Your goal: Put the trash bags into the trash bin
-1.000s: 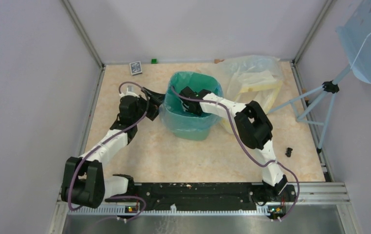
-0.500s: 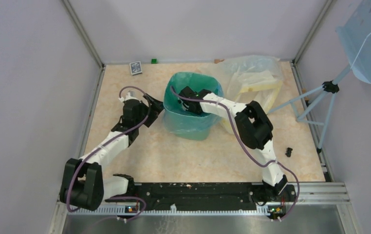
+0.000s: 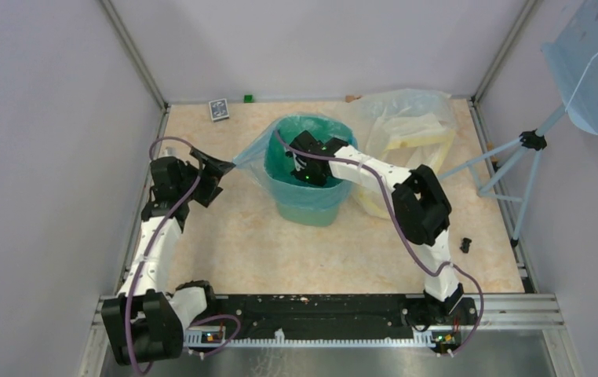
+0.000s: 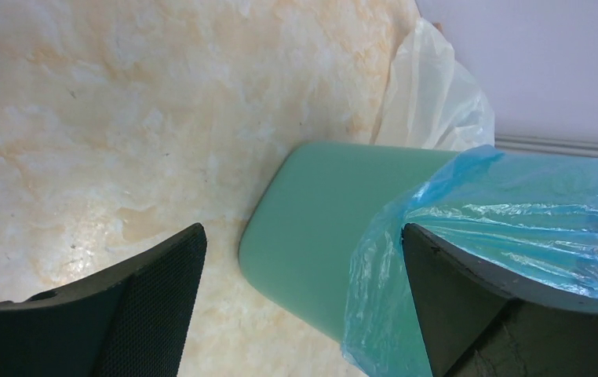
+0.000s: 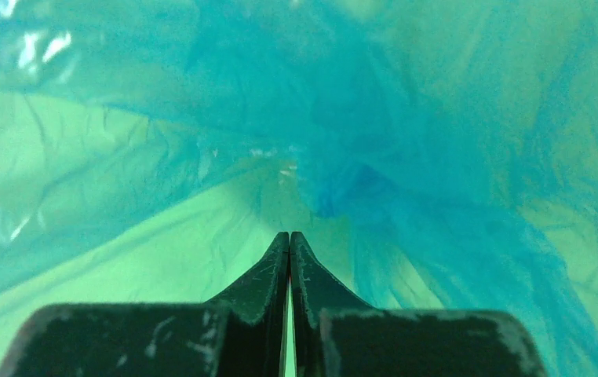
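The mint-green trash bin (image 3: pixel 311 210) stands mid-table, lined with the blue trash bag (image 3: pixel 250 159). One edge of the bag is stretched out to the left, over the rim, toward my left gripper (image 3: pixel 216 171). In the left wrist view the left gripper (image 4: pixel 302 229) is wide open. The bag (image 4: pixel 508 204) is draped against its right finger (image 4: pixel 468 306), beside the bin's wall (image 4: pixel 319 236). My right gripper (image 3: pixel 305 155) reaches down inside the bin. In the right wrist view the right gripper (image 5: pixel 289 234) is shut, with blue film (image 5: pixel 374 118) all around it and nothing visible between the fingers.
A larger clear, yellow-banded plastic bag (image 3: pixel 410 126) lies behind and right of the bin. A small card box (image 3: pixel 218 108) and a green cube (image 3: pixel 248 98) sit by the back wall. A tripod stand (image 3: pixel 515 157) is at the right, with a small black piece (image 3: pixel 465 245) near it.
My left arm has swung left and away from the bin, drawing the bag's edge out to the left over the rim. The right gripper stays inside the bin.
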